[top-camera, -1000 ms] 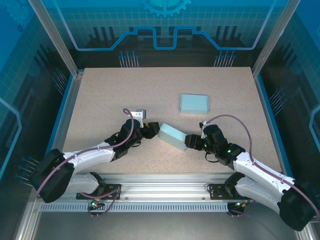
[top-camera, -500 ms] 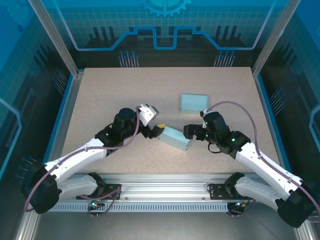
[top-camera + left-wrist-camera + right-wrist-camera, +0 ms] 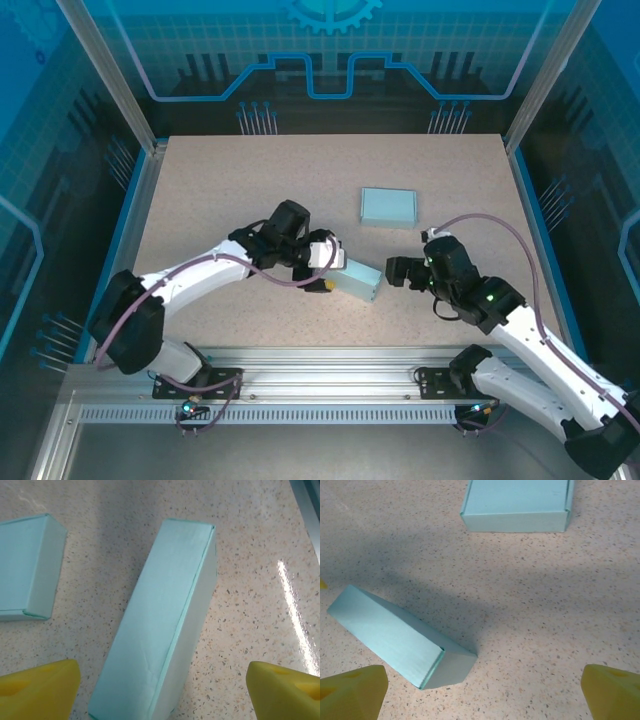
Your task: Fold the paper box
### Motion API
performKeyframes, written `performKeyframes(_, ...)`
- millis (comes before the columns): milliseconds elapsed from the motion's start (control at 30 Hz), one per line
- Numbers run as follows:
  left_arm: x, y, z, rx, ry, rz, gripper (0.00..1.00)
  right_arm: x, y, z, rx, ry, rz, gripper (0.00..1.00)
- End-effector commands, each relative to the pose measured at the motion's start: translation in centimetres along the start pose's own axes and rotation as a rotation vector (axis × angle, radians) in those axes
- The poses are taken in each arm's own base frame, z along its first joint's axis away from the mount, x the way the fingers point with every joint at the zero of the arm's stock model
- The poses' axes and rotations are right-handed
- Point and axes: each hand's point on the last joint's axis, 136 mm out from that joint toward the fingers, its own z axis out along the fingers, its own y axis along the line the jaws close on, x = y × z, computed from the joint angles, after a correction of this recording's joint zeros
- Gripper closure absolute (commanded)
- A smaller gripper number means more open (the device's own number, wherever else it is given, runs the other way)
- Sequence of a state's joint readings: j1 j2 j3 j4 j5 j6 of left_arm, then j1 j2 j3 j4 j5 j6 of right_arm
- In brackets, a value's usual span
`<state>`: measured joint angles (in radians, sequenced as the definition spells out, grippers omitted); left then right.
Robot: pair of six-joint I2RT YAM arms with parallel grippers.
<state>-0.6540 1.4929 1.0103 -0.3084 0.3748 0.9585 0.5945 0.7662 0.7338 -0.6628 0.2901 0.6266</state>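
A closed light-blue paper box (image 3: 362, 282) lies on the table between the two arms, free of both grippers. My left gripper (image 3: 335, 266) hovers over its left end, open. In the left wrist view the box (image 3: 160, 630) runs lengthwise between the yellow fingertips (image 3: 40, 690), which stand wide apart and touch nothing; the left gripper (image 3: 162, 695) is open. My right gripper (image 3: 392, 270) sits just right of the box, open. In the right wrist view the box (image 3: 395, 635) lies ahead to the left and the right gripper (image 3: 482, 695) holds nothing.
A second light-blue folded box (image 3: 388, 205) lies flat farther back, right of centre; it is the far box (image 3: 517, 505) in the right wrist view and the left box (image 3: 25, 565) in the left wrist view. Speckled tabletop (image 3: 220, 180) lies around them, edged by blue rails.
Both grippers opened and let go of the box. The left gripper swung right over its left end; the right gripper drew back to the right. The box shifted slightly right.
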Motion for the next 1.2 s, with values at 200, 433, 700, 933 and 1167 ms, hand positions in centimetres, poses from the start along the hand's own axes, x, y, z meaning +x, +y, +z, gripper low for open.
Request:
performKeyframes(200, 0.1, 1.5, 3.2, 0.019, 0.036, 0.134, 0.1, 1.7, -2.1, -0.4, 0.06, 0.021, 0.025, 0.0)
performKeyframes(433, 0.7, 1.5, 5.2, 0.066, 0.097, 0.158, 0.11, 2.2, -2.6, -0.4, 0.076, 0.026, 0.03, 0.0)
performKeyframes(700, 1.6, 1.3, 6.4, 0.056, 0.18, 0.173, 0.41, 2.5, -3.9, -0.5, 0.134, 0.01, 0.049, 0.0)
performKeyframes(933, 1.8, 3.5, 5.7, -0.103, 0.194, 0.184, 0.65, 2.9, -4.7, -0.5, 0.171, 0.018, 0.066, 0.0)
performKeyframes(1167, 4.6, 9.7, 4.4, -0.484, 0.331, 0.228, 0.64, 3.3, -4.9, -0.6, 0.174, 0.028, 0.073, 0.0)
